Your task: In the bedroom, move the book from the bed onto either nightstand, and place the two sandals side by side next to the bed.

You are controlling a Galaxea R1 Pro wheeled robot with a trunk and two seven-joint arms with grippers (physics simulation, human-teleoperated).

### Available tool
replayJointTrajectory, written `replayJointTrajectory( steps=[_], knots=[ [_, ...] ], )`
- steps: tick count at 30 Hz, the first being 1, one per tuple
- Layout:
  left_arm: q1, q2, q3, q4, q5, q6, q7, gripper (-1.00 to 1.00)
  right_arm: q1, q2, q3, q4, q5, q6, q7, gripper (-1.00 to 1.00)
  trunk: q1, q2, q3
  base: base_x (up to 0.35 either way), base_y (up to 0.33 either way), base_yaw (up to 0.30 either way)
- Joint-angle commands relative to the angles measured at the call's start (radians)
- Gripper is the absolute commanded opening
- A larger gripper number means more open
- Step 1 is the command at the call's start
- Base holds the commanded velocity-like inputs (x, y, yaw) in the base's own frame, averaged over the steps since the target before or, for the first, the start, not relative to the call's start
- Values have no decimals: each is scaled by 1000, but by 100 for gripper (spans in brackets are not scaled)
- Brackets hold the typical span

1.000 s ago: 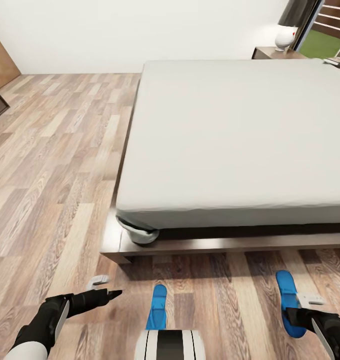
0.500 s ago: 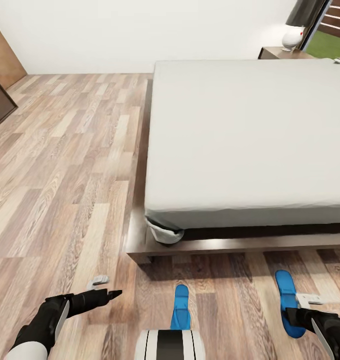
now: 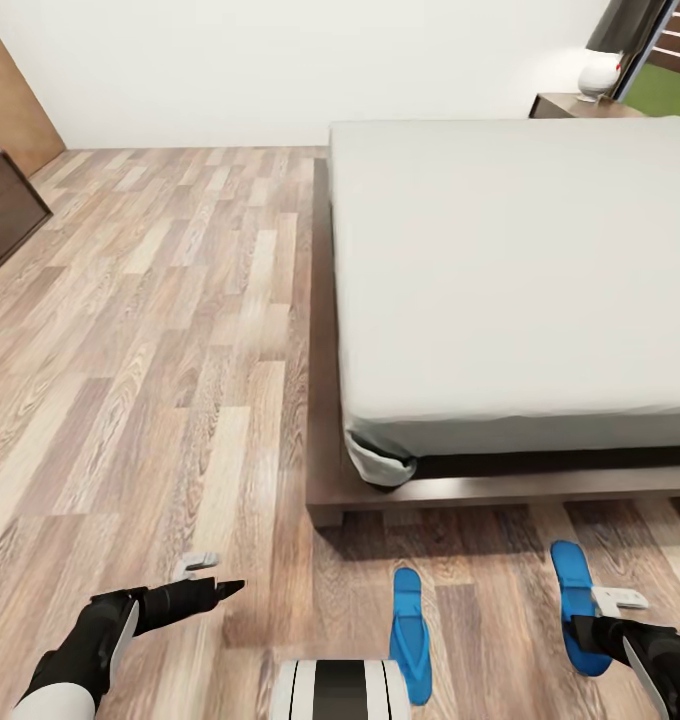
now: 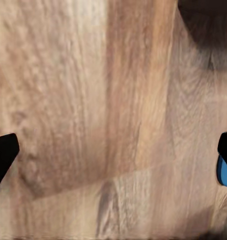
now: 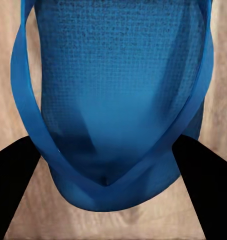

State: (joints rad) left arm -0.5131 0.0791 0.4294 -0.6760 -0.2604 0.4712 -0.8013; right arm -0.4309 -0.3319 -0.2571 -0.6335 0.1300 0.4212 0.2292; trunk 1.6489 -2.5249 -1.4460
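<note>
The bed (image 3: 520, 260), a white mattress on a dark-brown frame, takes up the right of the head view. One blue sandal (image 3: 410, 640) lies on the floor near the bed's foot corner; its edge (image 4: 225, 174) shows in the left wrist view. The other sandal (image 3: 577, 598) (image 5: 113, 100) hangs in my right gripper (image 3: 605, 615), which is shut on its strap end. My left gripper (image 3: 212, 578) is open over bare floor, left of the lying sandal. The nightstand (image 3: 570, 104) stands at the far right beside the bed. The book is out of view.
A white lamp (image 3: 600, 72) sits on the nightstand, with the window (image 3: 670, 70) behind it. A long dark cabinet (image 3: 2, 215) and a brown wooden panel (image 3: 15, 105) stand at the far left. Wood-plank floor (image 3: 160, 330) stretches left of the bed.
The whole head view has shifted, so the bed and the lying sandal slid right in the picture. Both grippers and the held sandal keep their places in it.
</note>
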Motion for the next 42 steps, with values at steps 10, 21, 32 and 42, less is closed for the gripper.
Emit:
replayJointTrajectory(
  steps=[10, 21, 32, 42],
  knots=[
    [-1, -1, 5, -1, -6, 6, -7, 100, 0, 1, -5, -3, 11, 5, 9, -100, 0, 0, -1, -64, 296, 0],
    [-1, -1, 6, -1, -6, 6, -8, 100, 0, 1, -4, -2, 13, 5, 9, -100, 0, 0, -1, -50, 271, 0],
    [-1, -1, 6, -1, -6, 6, -7, 100, 0, 1, -4, -2, 13, 5, 9, -100, 0, 0, -1, -1, 130, 0],
    [-1, -1, 5, -1, -6, 6, -7, 100, 0, 1, -4, -3, 13, 5, 9, -100, 4, -3, -39, 0, 1, 0]
  ],
)
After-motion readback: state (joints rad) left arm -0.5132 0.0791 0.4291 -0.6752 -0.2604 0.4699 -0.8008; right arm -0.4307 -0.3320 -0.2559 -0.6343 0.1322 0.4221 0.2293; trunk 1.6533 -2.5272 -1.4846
